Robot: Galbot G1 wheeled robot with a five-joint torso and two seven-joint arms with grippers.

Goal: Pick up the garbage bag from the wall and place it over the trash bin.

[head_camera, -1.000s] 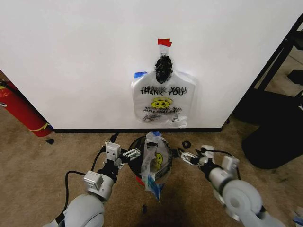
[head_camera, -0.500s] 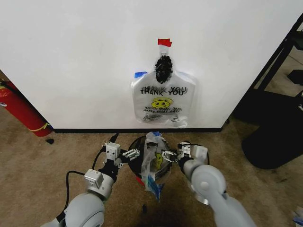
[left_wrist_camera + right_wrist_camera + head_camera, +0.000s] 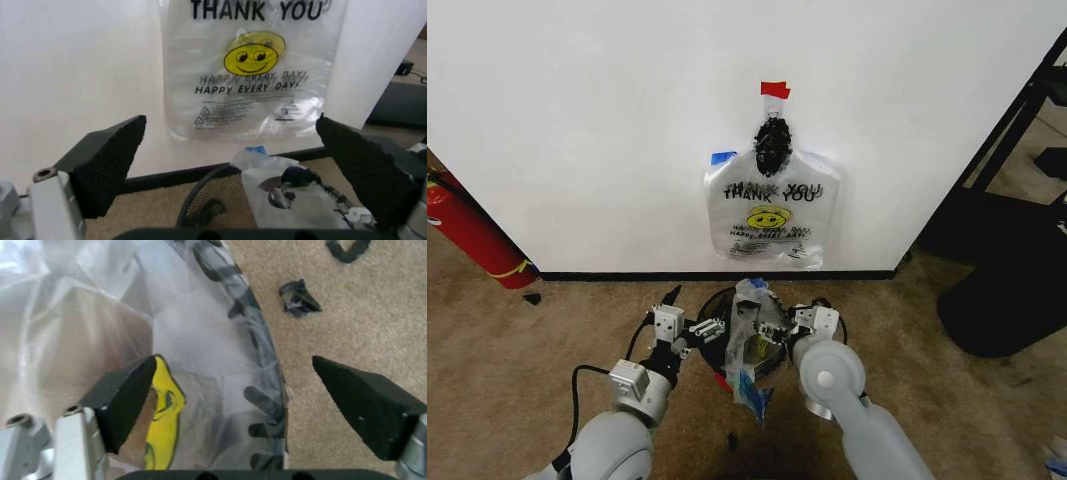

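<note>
Over the trash bin (image 3: 717, 305) we've got the garbage bag (image 3: 752, 345) draped across its rim. Our right gripper (image 3: 772, 330) sits spread wide against the plastic, and our left gripper (image 3: 702, 330) waits beside the bin, also wide apart.

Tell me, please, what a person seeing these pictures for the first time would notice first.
First, the thin see-through plastic bag with black "THANK YOU" lettering and a yellow smiley face, hanging on the white wall. Below it, on the carpet, a second crumpled see-through bag lies draped over the small round black wire-mesh trash bin. The open right gripper is at that bag, and the open left gripper is on the bin's other side.
</note>
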